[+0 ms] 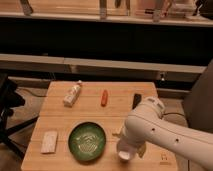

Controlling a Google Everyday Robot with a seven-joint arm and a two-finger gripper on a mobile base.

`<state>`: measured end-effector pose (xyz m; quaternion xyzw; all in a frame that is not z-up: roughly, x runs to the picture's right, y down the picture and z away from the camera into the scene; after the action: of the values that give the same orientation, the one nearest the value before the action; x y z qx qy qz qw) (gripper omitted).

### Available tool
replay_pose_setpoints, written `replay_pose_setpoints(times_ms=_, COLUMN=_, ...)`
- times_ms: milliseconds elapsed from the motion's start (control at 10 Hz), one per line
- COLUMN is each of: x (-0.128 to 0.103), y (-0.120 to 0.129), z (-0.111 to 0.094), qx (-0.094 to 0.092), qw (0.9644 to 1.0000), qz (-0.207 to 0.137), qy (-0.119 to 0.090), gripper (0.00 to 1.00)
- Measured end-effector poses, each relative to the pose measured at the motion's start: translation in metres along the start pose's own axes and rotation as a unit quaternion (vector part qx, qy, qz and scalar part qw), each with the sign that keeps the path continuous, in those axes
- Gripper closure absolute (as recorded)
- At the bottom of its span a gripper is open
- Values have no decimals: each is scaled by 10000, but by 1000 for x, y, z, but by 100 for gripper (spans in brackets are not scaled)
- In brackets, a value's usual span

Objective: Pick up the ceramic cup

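Note:
The ceramic cup [124,155] shows as a small white round shape near the table's front edge, just right of the green patterned bowl [87,140]. My white arm [150,125] reaches in from the right and bends down over the cup. The gripper [128,146] is at the arm's lower end, mostly hidden by the wrist. I cannot tell whether it touches the cup.
On the wooden table [60,117] lie a long white labelled bottle [72,94] at the back left, a red-orange item [104,97] at the back middle, a black object [136,100] by the arm's elbow, and a white packet [49,141] at the front left. Dark shelving runs behind.

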<state>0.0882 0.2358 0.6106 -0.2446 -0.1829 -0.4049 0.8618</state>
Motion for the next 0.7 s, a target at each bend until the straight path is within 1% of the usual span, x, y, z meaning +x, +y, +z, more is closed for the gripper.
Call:
replay_pose_setpoints(times_ms=300, x=-21, y=-23, z=1, qx=75, qw=9988, qz=-472, qy=-45, gripper=20)
replay_pose_setpoints(times_ms=400, x=-22, y=-29, z=4, qx=60, qw=9986, qz=-524, qy=-25, gripper=20)
replay_pose_setpoints(times_ms=500, x=-23, y=-33, z=9, qx=25, qw=9990, qz=-453, qy=-37, gripper=20)
replay_pose_setpoints(times_ms=700, x=-13, y=-26, z=14, qx=-24, qw=9995, qz=-308, qy=-17, gripper=20)
